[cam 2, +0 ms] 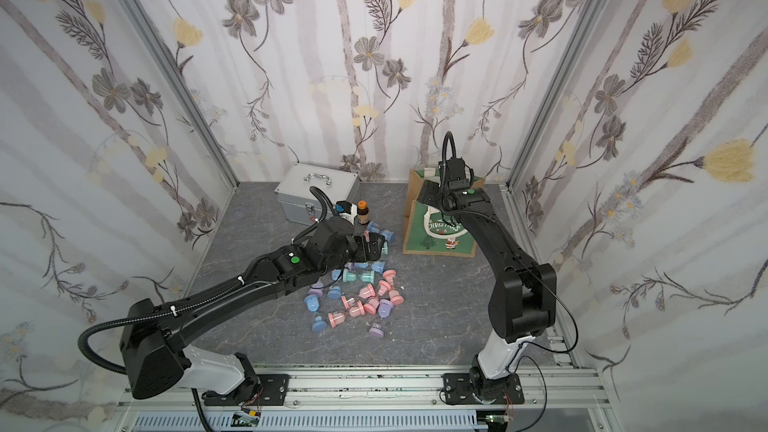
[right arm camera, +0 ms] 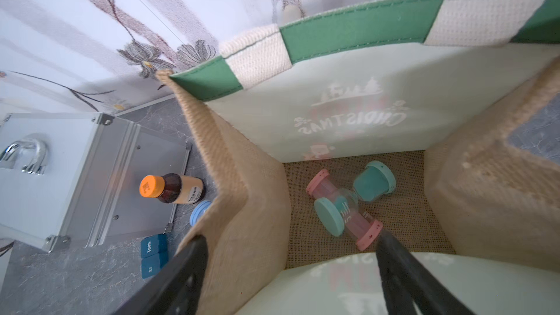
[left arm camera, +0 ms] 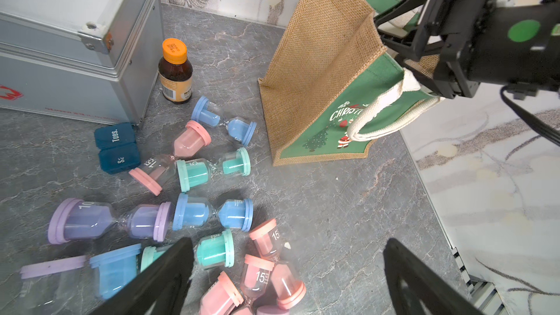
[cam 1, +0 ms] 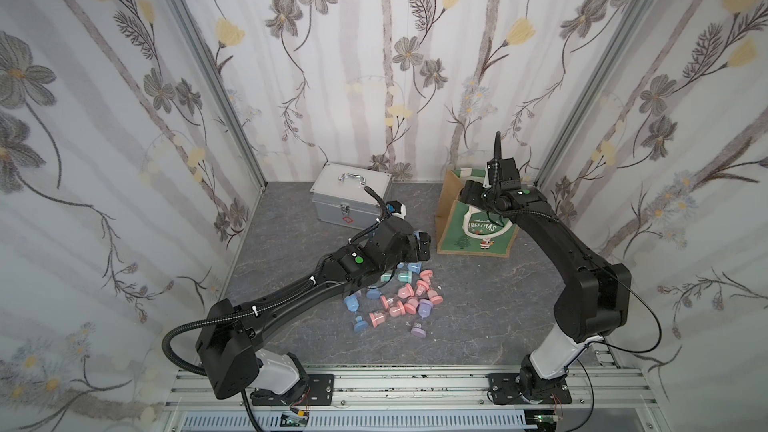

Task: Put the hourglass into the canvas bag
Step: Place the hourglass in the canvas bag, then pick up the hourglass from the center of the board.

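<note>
Two in canvas bag [right arm camera: 348, 28]: pink hourglass [right arm camera: 368, 233] and teal hourglass [right arm camera: 374, 181], just under right hand [right arm camera: 292, 236] | right hand wide, holds nothing | left hand [left arm camera: 288, 242] wide, over loose hourglasses [left arm camera: 212, 213] on tabletop [left arm camera: 333, 207]

In a top view, my right gripper [cam 2: 429, 196] hangs directly over the open mouth of the canvas bag [cam 2: 424, 238]. My left gripper [cam 2: 376, 245] hovers above the far edge of the hourglass pile [cam 2: 365, 295]. Just beyond it stand a brown bottle [cam 2: 362, 213] and the silver case [cam 2: 318, 191].
</note>
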`<state>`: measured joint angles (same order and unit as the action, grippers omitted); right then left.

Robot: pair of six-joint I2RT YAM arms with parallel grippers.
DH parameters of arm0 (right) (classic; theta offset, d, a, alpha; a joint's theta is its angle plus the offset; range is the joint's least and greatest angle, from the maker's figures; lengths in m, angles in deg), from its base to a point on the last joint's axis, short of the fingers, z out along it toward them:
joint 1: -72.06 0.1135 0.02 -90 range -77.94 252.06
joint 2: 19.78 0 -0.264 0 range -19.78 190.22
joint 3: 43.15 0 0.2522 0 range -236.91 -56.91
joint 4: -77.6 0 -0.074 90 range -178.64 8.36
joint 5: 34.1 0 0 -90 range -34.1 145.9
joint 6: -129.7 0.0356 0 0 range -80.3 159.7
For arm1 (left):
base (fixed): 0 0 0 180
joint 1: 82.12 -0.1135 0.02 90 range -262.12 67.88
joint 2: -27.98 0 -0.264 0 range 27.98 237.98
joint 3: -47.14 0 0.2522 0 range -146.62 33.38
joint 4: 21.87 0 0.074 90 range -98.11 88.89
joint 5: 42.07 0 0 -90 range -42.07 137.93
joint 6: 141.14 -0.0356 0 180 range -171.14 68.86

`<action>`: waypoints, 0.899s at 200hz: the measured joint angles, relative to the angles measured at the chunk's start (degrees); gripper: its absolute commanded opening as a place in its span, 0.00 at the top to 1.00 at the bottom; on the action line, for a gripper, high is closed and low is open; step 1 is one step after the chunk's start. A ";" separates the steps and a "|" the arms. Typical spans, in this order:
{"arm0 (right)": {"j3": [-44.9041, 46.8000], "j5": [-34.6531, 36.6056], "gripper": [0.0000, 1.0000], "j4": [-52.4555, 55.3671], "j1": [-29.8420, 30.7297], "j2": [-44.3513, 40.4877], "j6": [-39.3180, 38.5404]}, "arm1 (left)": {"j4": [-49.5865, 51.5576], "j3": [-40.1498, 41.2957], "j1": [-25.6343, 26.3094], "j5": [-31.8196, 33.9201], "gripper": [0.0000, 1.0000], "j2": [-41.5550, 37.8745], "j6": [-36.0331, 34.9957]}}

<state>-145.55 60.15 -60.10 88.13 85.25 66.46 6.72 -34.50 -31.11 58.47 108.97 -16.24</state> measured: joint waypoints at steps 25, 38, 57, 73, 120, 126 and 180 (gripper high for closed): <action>2.45 1.31 0.08 -0.57 3.10 -5.11 0.00 | 0.33 0.81 -0.04 0.20 0.00 -1.27 0.00; 3.80 3.06 0.05 -0.83 5.09 -8.07 0.00 | 0.66 1.29 -0.11 0.22 0.00 -2.05 0.02; 5.29 6.19 0.02 -0.81 8.52 -12.15 -0.02 | 1.70 2.49 -0.17 0.20 0.00 -3.54 0.02; 6.34 9.16 0.01 -0.79 11.50 -15.06 -0.02 | 2.21 3.82 -0.17 0.17 0.00 -5.07 0.07; 15.08 15.34 0.00 1.16 23.80 -20.41 3.96 | 4.46 7.39 -0.24 -0.31 0.00 -9.25 0.22; 16.39 15.63 0.00 1.53 25.46 -20.44 4.83 | 5.01 7.74 -0.24 -0.39 0.00 -9.97 0.22; 29.49 13.20 0.11 0.04 34.05 -18.78 11.65 | 9.05 9.07 -0.26 -3.48 0.00 -12.87 -0.20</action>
<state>-116.07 73.35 -60.06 122.19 66.47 78.11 15.77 -25.43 -31.38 55.00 96.10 -16.44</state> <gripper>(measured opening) 0.926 0.997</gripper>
